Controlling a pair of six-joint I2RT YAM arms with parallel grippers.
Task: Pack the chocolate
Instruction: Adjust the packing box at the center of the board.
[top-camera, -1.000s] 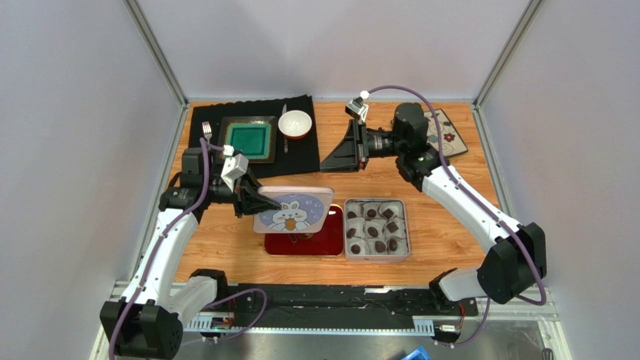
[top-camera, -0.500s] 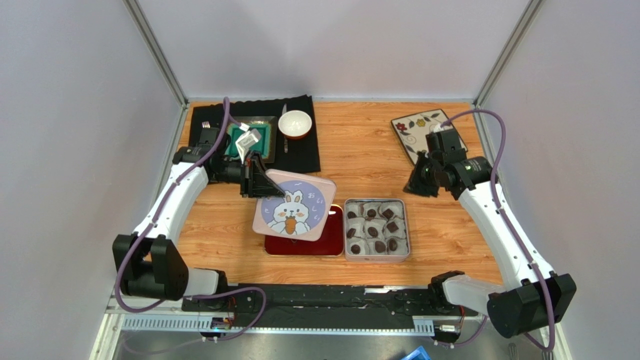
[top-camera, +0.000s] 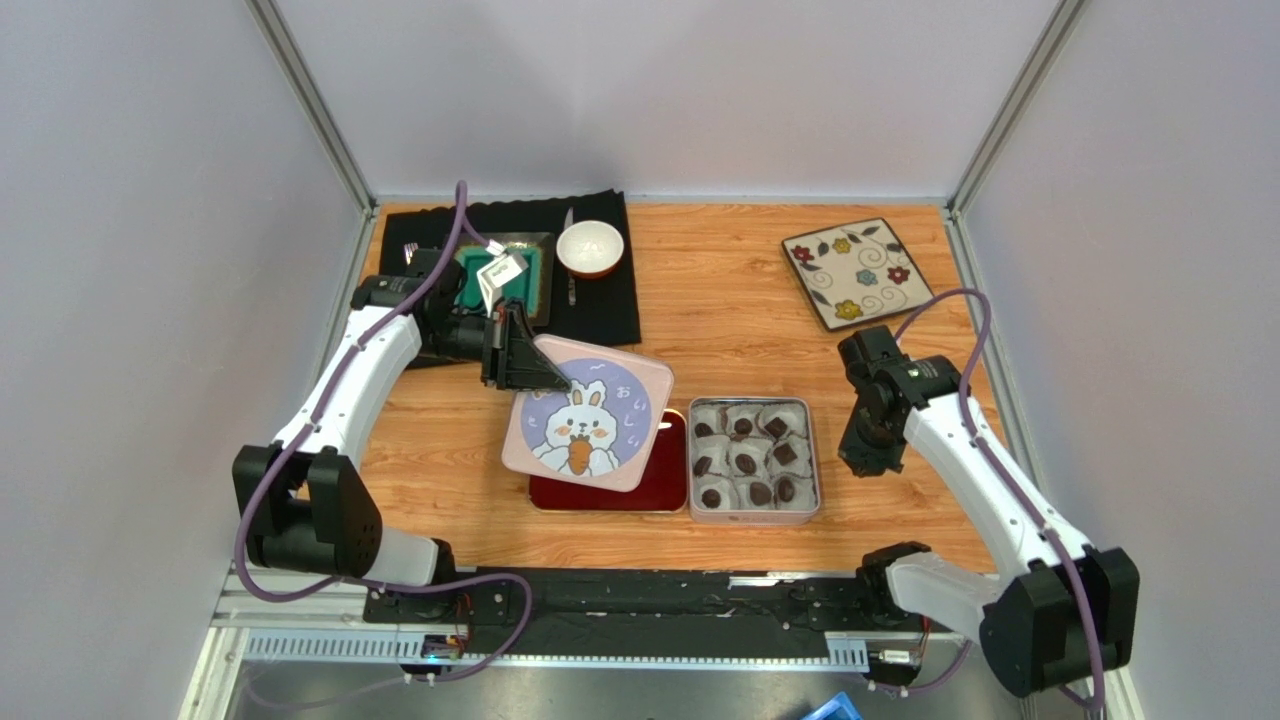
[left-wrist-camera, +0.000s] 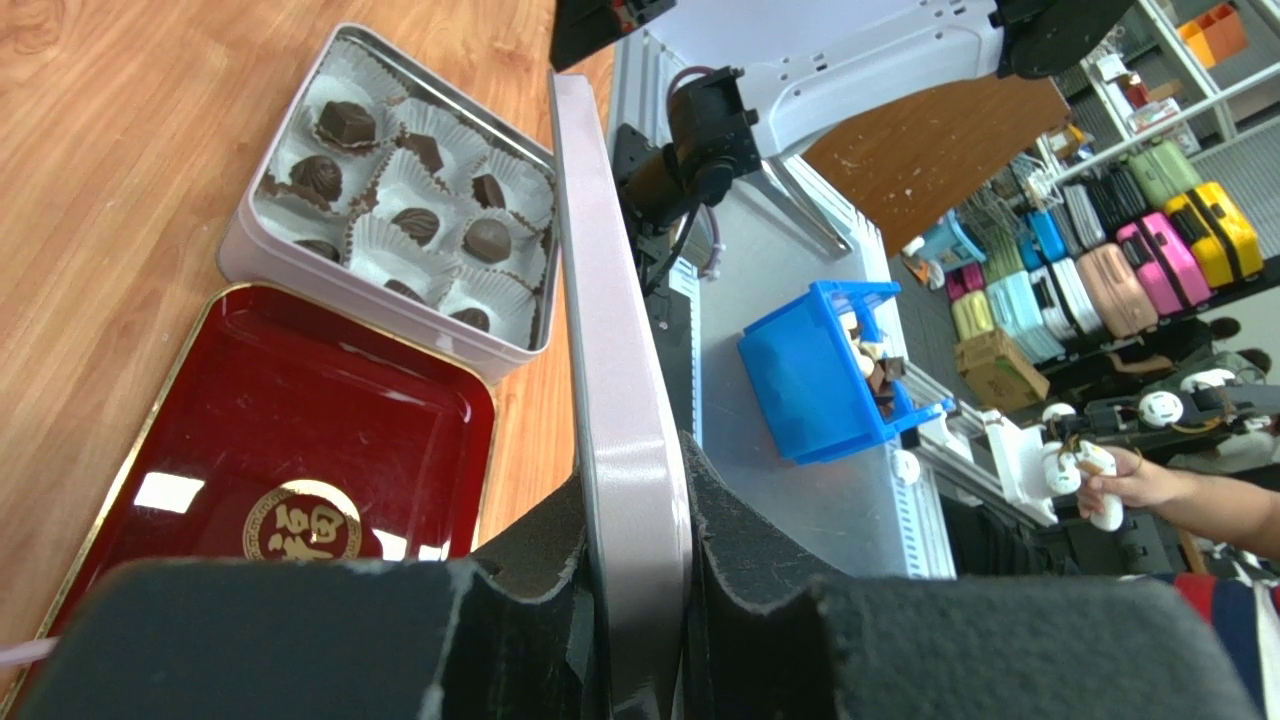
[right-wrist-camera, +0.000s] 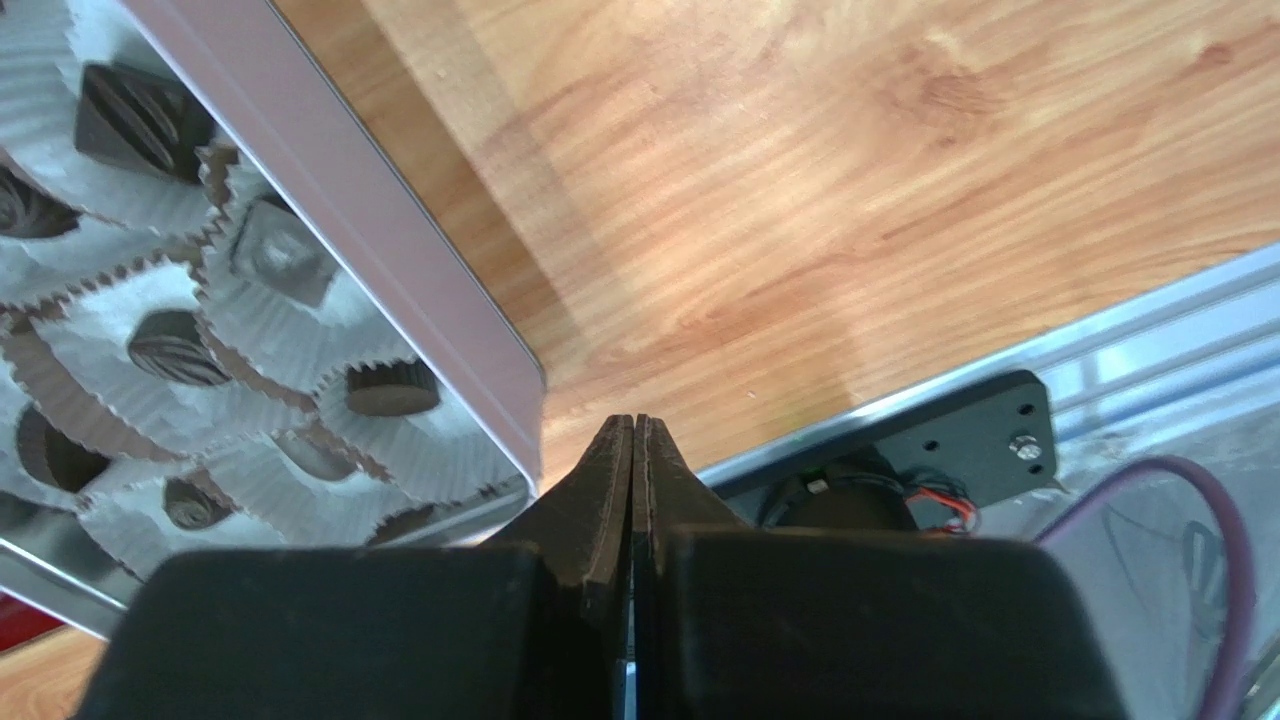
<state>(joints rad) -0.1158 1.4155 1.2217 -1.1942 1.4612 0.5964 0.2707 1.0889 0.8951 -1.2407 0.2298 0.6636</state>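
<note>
Left fingers (left-wrist-camera: 519, 600) are clamped on the rim of the lid (left-wrist-camera: 619, 345), one finger on each face. The lid is gripped at one corner only. It is held tilted, off the tabletop (top-camera: 721, 323), over the red tray (top-camera: 601, 492) and just left of the tin (top-camera: 754, 518). Judged: carried this way so it can be swung across and set on the tin. The lid is not yet on.

Right fingers (right-wrist-camera: 594, 503) are pressed together with nothing between them, just beside the tin's near right corner. Contact with the tin cannot be told. Judged: held shut clear of the lid's path, or staged to steady the tin.

The chocolate (left-wrist-camera: 346, 123) is seated in white paper cups (right-wrist-camera: 286, 323) inside the open tin, round and square pieces mixed. Filling looks done, closure outstanding.

View differences:
- **Top view:** the bunny print, the lid's tilt and both arms are given only here.
- **Left wrist:** the lid is seen edge-on, so the bite on the rim is confirmed. The tray's gold emblem is shown too, mostly covered by the lid from above.
- **Right wrist:** the closed right fingers and their spacing to the tin corner are resolved only here.
</note>
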